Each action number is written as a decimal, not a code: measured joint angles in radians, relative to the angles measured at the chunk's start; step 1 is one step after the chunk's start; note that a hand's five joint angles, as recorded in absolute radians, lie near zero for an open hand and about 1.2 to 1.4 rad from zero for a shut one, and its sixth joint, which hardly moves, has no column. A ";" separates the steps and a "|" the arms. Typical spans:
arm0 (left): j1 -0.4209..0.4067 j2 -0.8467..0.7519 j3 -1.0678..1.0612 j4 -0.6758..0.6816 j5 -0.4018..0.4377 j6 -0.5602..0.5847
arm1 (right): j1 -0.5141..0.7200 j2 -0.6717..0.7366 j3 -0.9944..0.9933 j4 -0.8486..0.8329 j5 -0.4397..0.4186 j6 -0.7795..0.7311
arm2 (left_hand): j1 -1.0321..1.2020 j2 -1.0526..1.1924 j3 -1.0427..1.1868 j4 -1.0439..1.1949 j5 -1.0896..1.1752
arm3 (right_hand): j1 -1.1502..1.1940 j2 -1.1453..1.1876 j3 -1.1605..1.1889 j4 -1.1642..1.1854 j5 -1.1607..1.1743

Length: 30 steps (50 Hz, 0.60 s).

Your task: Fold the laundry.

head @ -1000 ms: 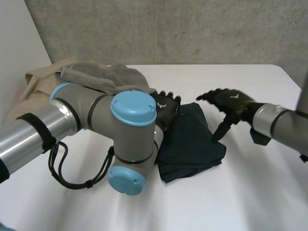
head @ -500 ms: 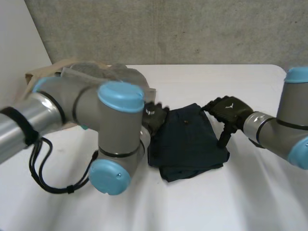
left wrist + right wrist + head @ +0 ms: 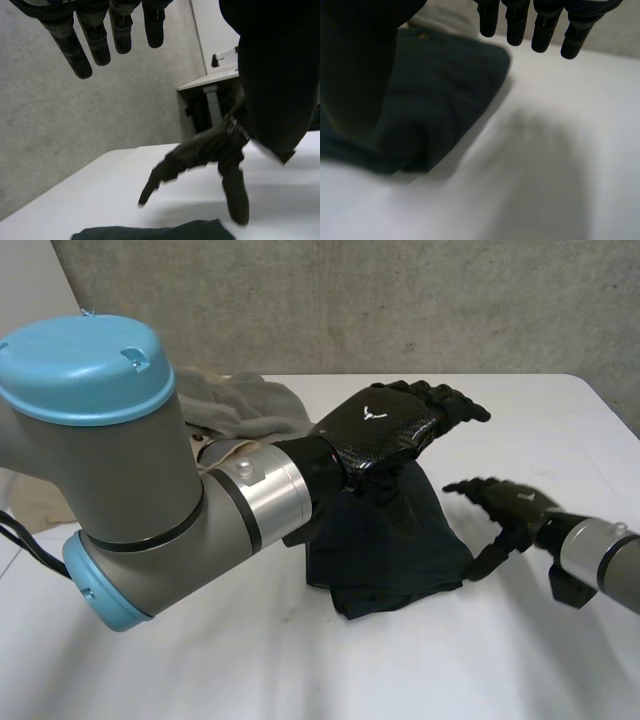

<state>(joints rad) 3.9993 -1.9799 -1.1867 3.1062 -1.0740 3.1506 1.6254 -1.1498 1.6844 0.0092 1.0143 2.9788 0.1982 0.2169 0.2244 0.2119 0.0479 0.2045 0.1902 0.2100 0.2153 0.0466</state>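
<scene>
Left hand (image 3: pixel 385 430) hovers flat and empty above the dark folded garment (image 3: pixel 390 550) on the white table (image 3: pixel 520 660); right hand (image 3: pixel 505 502) is spread, holding nothing, just beside its right edge. Cloth looks light, soft and floppy, possibly shorts. I'd pinch 2 corners of one edge, not the middle, so the layers don't slide.
</scene>
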 measured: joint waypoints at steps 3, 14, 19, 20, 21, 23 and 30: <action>0.001 0.006 -0.004 0.002 0.015 -0.019 | 0.007 0.046 0.003 -0.007 -0.022 0.000 | 0.001 0.000 0.000 0.000 0.000 | 0.000 0.000 0.000 0.000 0.000; 0.002 0.021 -0.003 0.008 -0.044 -0.025 | 0.069 0.126 -0.016 -0.117 -0.017 0.020 | 0.001 0.000 0.000 0.000 0.000 | 0.004 0.006 0.003 0.002 0.002; 0.001 0.022 -0.002 0.009 -0.064 -0.025 | 0.104 0.154 -0.036 -0.153 -0.013 0.046 | 0.001 0.000 0.000 0.000 0.000 | 0.059 0.118 0.087 0.082 0.083; 0.001 0.022 -0.003 0.009 -0.066 -0.025 | 0.113 0.160 -0.044 -0.157 -0.011 0.051 | 0.001 0.000 0.000 0.000 0.000 | 0.133 0.177 0.149 0.144 0.137; 0.001 0.021 -0.003 0.009 -0.068 -0.025 | 0.121 0.167 -0.050 -0.160 -0.010 0.056 | 0.002 0.000 0.000 0.000 0.000 | 0.209 0.245 0.218 0.209 0.200; 0.001 0.021 -0.003 0.009 -0.068 -0.025 | 0.129 0.174 -0.059 -0.161 -0.006 0.059 | 0.002 0.000 0.000 0.000 0.000 | 0.270 0.327 0.306 0.297 0.280; 0.001 0.021 -0.004 0.009 -0.067 -0.027 | 0.150 0.208 -0.105 -0.160 0.040 0.077 | 0.002 0.000 0.000 0.000 0.000 | 0.651 0.787 0.702 0.912 0.808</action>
<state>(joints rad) 4.0006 -1.9588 -1.1904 3.1153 -1.1406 3.1238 1.7757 -0.9419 1.5791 -0.1513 1.0538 3.0554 0.1998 0.2169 0.2244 0.2120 0.0480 0.8559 0.9775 0.9119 1.1270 0.8549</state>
